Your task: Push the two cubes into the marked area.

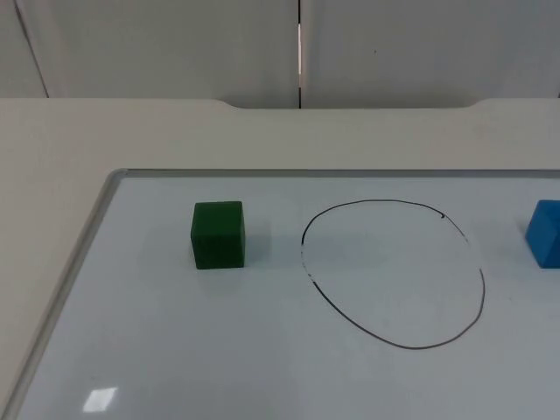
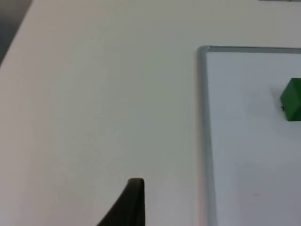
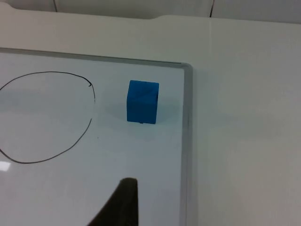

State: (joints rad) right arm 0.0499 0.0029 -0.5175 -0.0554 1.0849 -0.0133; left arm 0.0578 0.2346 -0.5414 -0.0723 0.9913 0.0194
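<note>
A whiteboard point(image 1: 289, 367) with a metal frame lies flat on the white table point(image 1: 52, 140), and a hand-drawn black oval point(image 1: 394, 273) marks the target area on it. The green cube point(image 1: 218, 234) sits upright to the left of the oval, apart from its line, one face square toward the top camera. The blue cube point(image 1: 545, 233) sits to the right of the oval, cut by the picture edge in the top view; the right wrist view shows it whole, turned slightly, between the oval and the board's right frame. The left gripper point(image 2: 131, 202) hangs over bare table beside the board's left frame, the right gripper point(image 3: 123, 200) over the board near the blue cube; neither touches anything.
</note>
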